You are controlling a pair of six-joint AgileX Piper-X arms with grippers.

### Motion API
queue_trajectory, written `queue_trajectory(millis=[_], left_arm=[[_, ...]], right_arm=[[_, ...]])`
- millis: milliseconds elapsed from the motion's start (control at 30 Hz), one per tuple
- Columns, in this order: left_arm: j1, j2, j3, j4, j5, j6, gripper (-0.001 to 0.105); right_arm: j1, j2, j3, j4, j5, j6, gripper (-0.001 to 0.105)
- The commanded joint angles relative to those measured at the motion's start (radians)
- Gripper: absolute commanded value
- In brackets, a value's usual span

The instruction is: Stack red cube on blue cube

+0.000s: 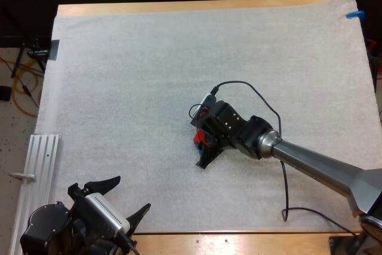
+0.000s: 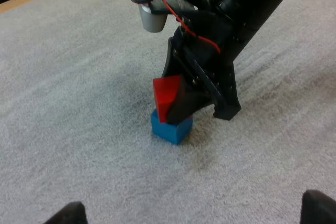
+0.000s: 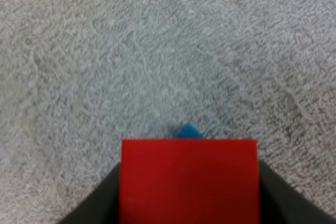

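The blue cube [image 2: 170, 128] stood on the white mat [image 1: 119, 88], and all other places here are given from it. The red cube [image 2: 165, 97] was directly above the blue cube, held by the right gripper [image 1: 201, 143]. The two black fingers of this gripper pressed on the red cube from two opposite sides, so the jaws were closed only as far as the cube's width allowed. In the left wrist view the red cube was tilted, not level. Its lower edge was at the top face of the blue cube, and I could not tell whether the two cubes really touched there or a thin gap remained. In the right wrist view the red cube lay between the two dark fingers, and just a small blue corner of the blue cube looked out past its far edge, so the red one covered nearly the whole blue one from above.

In the high view the right arm reached to the blue cube from the right side of the mat.

The left gripper [image 1: 124, 199] was well apart from the blue cube, on the near-left side of it, at the near edge of the mat. Its fingers stood wide apart and held nothing. The left wrist camera looked over the mat toward the blue cube and the right gripper above it.

The wooden table [image 1: 179, 7] showed as a narrow strip beyond the mat, far behind the blue cube.
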State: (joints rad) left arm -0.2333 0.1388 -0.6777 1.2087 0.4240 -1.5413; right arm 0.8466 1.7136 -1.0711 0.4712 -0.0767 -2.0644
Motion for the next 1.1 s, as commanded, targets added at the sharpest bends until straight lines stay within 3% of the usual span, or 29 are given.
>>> queue_trajectory(millis=[0,300,600,733,900,1067], left_arm=[[-0.004,0.002,-0.007,0.0,-0.009,0.006,0.076],[-0.004,0.002,-0.007,0.0,-0.009,0.006,0.076],[-0.004,0.002,-0.007,0.0,-0.009,0.006,0.076],[-0.004,0.002,-0.007,-0.002,0.045,0.004,0.076],[-0.004,0.002,-0.007,-0.019,0.064,0.021,0.076],[0.004,0.039,-0.007,-0.158,-0.081,-0.058,0.076]], right_arm=[[-0.005,-0.007,-0.008,-0.017,-0.011,-0.006,0.05],[-0.005,-0.018,-0.008,-0.011,-0.011,-0.004,0.052],[-0.005,-0.186,-0.008,0.069,-0.009,0.003,0.052],[-0.005,-0.288,-0.008,0.144,-0.009,0.072,0.052],[-0.02,-0.375,-0.008,0.158,-0.003,0.041,0.052],[-0.149,-0.382,-0.008,0.091,-0.018,0.176,0.052]])
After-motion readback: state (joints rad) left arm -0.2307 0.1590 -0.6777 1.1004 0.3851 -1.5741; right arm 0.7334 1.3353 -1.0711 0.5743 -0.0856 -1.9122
